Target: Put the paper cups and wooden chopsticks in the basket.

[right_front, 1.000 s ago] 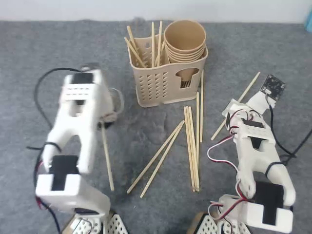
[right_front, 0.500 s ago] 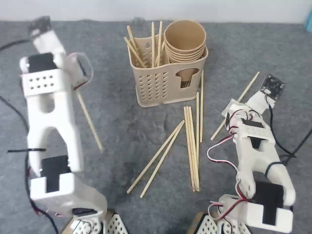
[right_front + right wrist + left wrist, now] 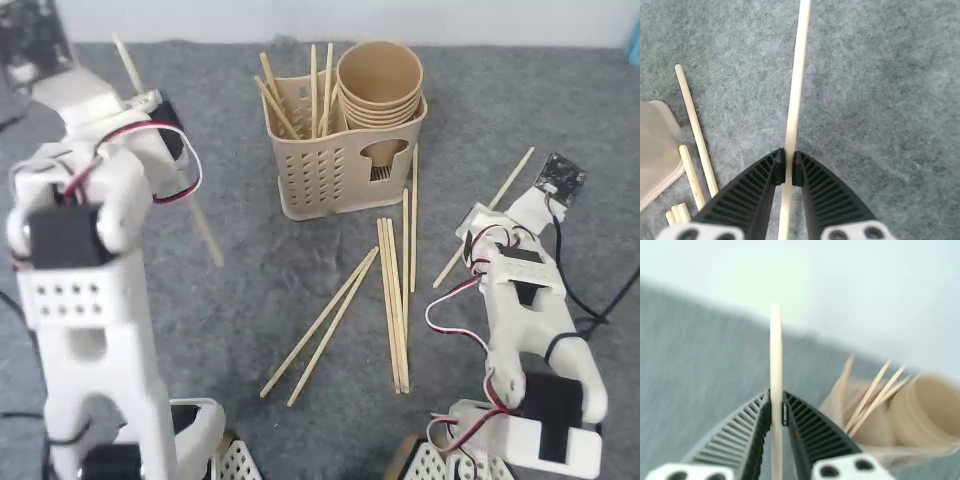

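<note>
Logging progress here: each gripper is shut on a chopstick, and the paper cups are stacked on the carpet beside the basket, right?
No. The stacked paper cups sit inside the basket, not on the carpet, as the high view shows. The rest holds: the left gripper is shut on one chopstick and the right gripper on another chopstick.

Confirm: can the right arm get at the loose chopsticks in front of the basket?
Probably not yet: the right gripper is shut on a chopstick, though nothing stands between it and the loose chopsticks.
</note>
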`<move>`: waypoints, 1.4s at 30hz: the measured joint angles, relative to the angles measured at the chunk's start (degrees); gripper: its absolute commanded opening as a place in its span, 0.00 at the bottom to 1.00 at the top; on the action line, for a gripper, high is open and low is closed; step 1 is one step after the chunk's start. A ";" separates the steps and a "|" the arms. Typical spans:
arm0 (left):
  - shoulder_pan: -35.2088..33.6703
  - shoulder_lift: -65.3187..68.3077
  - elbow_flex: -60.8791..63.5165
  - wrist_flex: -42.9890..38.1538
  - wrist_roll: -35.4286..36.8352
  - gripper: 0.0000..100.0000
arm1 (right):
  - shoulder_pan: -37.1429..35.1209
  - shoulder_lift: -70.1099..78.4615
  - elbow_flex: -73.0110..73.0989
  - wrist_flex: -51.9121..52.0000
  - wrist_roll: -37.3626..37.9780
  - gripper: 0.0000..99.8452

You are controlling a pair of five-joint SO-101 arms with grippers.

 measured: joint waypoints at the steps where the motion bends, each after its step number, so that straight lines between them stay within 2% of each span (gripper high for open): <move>1: 0.79 -1.67 1.85 -3.87 0.00 0.01 | 0.00 0.00 0.00 0.00 0.00 0.01; 7: 6.59 -8.62 11.25 -29.89 0.00 0.01 | 0.00 0.00 0.00 0.00 0.00 0.01; 12: 11.78 -9.05 19.25 -53.98 -0.09 0.01 | 0.00 0.00 0.00 0.00 0.00 0.01; 15: 14.07 -6.77 19.60 -63.12 0.00 0.01 | 0.00 0.00 0.00 0.00 0.00 0.01; 24: 14.51 12.92 14.42 -66.73 0.00 0.01 | 0.00 0.00 0.00 0.00 1.93 0.01; 29: 12.92 18.99 14.42 -75.34 -2.81 0.01 | 0.00 0.00 0.00 0.00 2.20 0.01; 32: 12.84 18.90 16.53 -77.36 -7.47 0.05 | 0.00 0.00 0.00 0.00 2.20 0.01; 38: 12.66 12.31 24.70 -77.80 -9.49 0.24 | 0.00 0.00 0.00 0.00 2.20 0.01; 42: 12.66 2.29 31.82 -74.81 -9.67 0.25 | 0.00 0.00 0.00 0.00 2.20 0.01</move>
